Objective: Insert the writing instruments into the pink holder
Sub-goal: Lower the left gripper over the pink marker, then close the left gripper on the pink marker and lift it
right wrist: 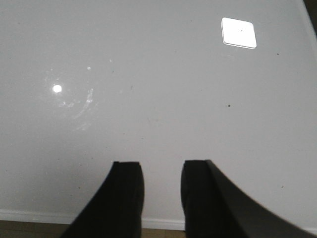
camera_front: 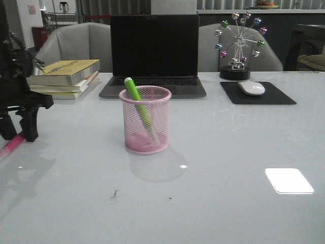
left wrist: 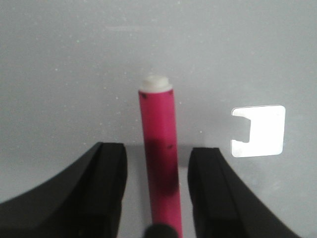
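The pink holder (camera_front: 146, 121), a mesh cup, stands upright in the middle of the table. A green marker (camera_front: 136, 96) leans inside it, its pale tip above the rim. The pink marker (left wrist: 159, 148) lies flat on the table at the far left (camera_front: 10, 147). My left gripper (left wrist: 158, 151) is low over it (camera_front: 19, 133), open, one finger on each side of the barrel with a gap on both sides. My right gripper (right wrist: 161, 166) is open over bare tabletop near the table's edge, holding nothing; it does not show in the front view.
Behind the holder sits an open laptop (camera_front: 154, 53). A stack of books (camera_front: 66, 77) lies at the back left. A mouse (camera_front: 251, 88) on a black pad (camera_front: 258, 93) and a ferris-wheel ornament (camera_front: 238, 46) are at the back right.
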You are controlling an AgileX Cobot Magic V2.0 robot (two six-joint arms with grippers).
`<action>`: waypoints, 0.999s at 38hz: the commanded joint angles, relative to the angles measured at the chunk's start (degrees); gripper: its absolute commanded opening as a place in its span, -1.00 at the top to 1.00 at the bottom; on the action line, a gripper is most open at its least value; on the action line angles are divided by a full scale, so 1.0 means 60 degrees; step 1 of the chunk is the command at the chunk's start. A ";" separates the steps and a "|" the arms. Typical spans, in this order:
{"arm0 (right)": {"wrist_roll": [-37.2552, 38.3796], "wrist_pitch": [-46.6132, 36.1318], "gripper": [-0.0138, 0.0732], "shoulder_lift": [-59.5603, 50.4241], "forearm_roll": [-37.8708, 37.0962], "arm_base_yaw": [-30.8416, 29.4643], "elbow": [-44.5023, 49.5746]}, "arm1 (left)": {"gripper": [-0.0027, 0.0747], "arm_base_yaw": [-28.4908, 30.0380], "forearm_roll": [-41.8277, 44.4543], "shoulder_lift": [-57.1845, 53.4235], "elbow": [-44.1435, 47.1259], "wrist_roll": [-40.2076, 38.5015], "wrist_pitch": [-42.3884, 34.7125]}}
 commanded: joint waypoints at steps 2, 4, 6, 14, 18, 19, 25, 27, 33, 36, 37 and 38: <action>-0.0017 -0.0524 -0.08 -0.0002 -0.0319 -0.0052 -0.0262 | 0.31 0.0003 -0.0163 -0.0029 -0.0125 -0.0022 0.0561; -0.0017 -0.0516 -0.08 -0.0002 -0.0330 -0.0052 -0.0262 | 0.40 0.0003 -0.0163 0.0052 -0.0125 -0.0022 0.0690; -0.0017 -0.0513 -0.08 -0.0002 -0.0347 -0.0052 -0.0262 | 0.47 0.0003 -0.0163 0.0114 -0.0125 -0.0022 0.0793; -0.0017 -0.0484 -0.08 -0.0002 -0.0356 -0.0052 -0.0262 | 0.69 0.0003 -0.0163 0.0187 -0.0139 -0.0022 0.0921; -0.0017 -0.0484 -0.08 -0.0002 -0.0356 -0.0052 -0.0262 | 0.69 0.0003 -0.0163 0.0187 -0.0320 -0.0022 0.0921; -0.0017 -0.0484 -0.08 -0.0002 -0.0356 -0.0052 -0.0262 | 0.69 0.0003 -0.0200 0.0187 -0.0434 -0.0022 0.0921; -0.0017 -0.0465 -0.08 -0.0002 -0.0356 -0.0052 -0.0262 | 0.69 -0.0082 -0.0495 0.0127 -0.1305 -0.0043 0.0921; -0.0017 -0.0435 -0.08 -0.0002 -0.0356 -0.0052 -0.0262 | 0.69 -0.0177 -0.0542 0.0050 -0.1687 -0.0043 0.0853; -0.0017 -0.0366 -0.08 -0.0002 -0.0356 -0.0052 -0.0262 | 0.69 -0.0537 -0.0656 -0.0485 -0.2691 0.0249 0.0077; -0.0017 -0.0348 -0.08 -0.0002 -0.0356 -0.0052 -0.0262 | 0.69 -0.0721 -0.0725 -0.0856 -0.3085 0.0298 -0.0521; -0.0017 -0.0337 -0.08 -0.0002 -0.0356 -0.0052 -0.0262 | 0.69 -0.0788 -0.0771 -0.0964 -0.3166 0.0298 -0.0666; -0.0017 -0.0337 -0.08 -0.0002 -0.0356 -0.0052 -0.0262 | 0.69 -0.0831 -0.0822 -0.1067 -0.3231 0.0298 -0.0819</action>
